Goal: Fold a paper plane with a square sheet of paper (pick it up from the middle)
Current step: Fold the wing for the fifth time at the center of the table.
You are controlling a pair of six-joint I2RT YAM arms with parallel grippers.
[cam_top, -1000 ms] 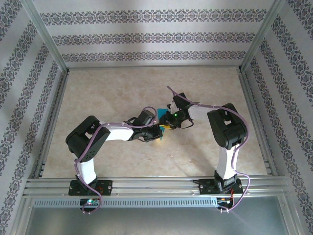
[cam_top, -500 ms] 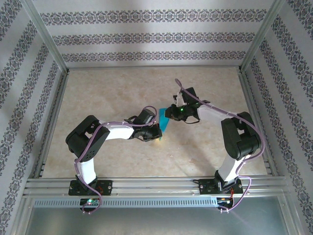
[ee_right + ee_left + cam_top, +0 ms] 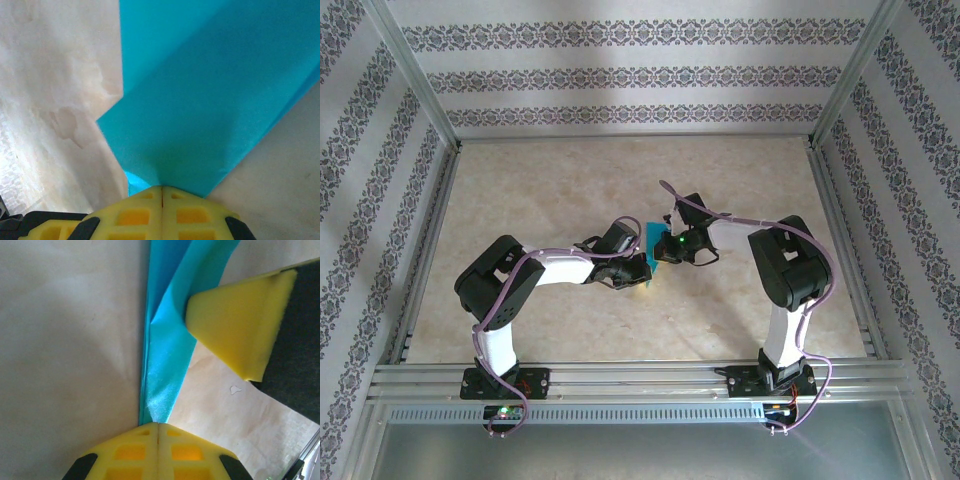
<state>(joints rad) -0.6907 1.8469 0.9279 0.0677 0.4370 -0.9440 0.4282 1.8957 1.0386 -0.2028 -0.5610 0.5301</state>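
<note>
The teal sheet of paper point(image 3: 651, 236) stands folded on edge between the two grippers near the table's middle. In the left wrist view it is a narrow creased strip point(image 3: 166, 360) rising from my left gripper point(image 3: 158, 424), whose yellow jaws are shut on its near end. A yellow finger point(image 3: 235, 325) of the right gripper touches the strip higher up. My right gripper point(image 3: 162, 188) is shut on a corner of the broad teal layers point(image 3: 210, 95). From above, the left gripper point(image 3: 642, 268) and right gripper point(image 3: 660, 250) sit close together. The paper plane is the teal sheet being folded.
The beige table point(image 3: 570, 180) lies inside an aluminium frame point(image 3: 430, 190) with patterned walls on three sides. Both arm bases are bolted to the front rail point(image 3: 640, 378). Open tabletop spreads behind and to both sides of the grippers.
The right arm swung out to the right, then came back in to the paper, and its jaws closed on the sheet. The left arm kept still with its grip.
</note>
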